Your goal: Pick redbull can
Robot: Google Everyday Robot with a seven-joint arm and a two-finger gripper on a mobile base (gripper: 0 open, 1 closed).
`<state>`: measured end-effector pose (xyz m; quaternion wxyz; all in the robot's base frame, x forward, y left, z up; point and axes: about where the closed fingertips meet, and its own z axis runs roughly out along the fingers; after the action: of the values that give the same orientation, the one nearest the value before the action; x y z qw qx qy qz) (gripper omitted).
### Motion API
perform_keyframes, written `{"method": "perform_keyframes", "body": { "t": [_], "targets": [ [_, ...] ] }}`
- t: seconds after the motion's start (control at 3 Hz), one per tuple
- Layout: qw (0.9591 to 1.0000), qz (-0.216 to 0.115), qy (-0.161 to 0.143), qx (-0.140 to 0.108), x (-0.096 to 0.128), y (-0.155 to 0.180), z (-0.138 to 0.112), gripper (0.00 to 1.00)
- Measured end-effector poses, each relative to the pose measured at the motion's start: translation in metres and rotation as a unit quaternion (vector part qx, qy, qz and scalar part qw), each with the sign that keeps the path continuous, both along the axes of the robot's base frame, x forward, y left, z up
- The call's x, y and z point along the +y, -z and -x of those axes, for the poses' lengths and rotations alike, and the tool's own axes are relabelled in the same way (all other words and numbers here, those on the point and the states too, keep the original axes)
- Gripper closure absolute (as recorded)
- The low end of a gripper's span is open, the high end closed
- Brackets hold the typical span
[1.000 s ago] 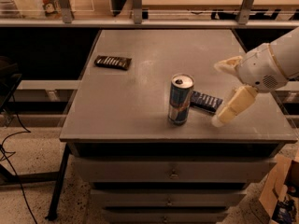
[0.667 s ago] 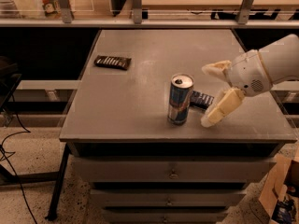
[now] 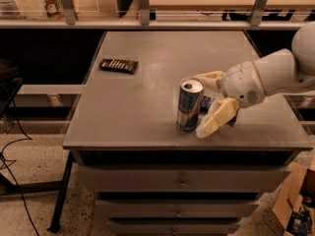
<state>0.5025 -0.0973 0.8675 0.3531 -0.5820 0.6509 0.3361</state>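
Camera view: redbull can [image 3: 190, 104] upright just beside gripper [image 3: 200, 103], fingers [image 3: 219, 116] spread.

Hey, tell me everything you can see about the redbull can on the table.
The redbull can is slim and tall, blue-and-silver metal with a silver top, standing upright on the grey table near its front edge. The open pincer brackets it, one finger behind, one in front; contact is unclear. A dark wrapper lies just behind it.
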Motion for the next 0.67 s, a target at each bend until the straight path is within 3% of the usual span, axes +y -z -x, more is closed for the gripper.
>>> {"method": "perform_keyframes", "body": {
  "t": [0.33, 0.67],
  "targets": [
    [0.9992, -0.025, -0.028, 0.013, 0.0189, 0.0047, 0.0029, 0.18],
    [0.9987, -0.031, -0.034, 0.02, 0.0231, 0.0072, 0.0027, 0.41]
  ]
}}
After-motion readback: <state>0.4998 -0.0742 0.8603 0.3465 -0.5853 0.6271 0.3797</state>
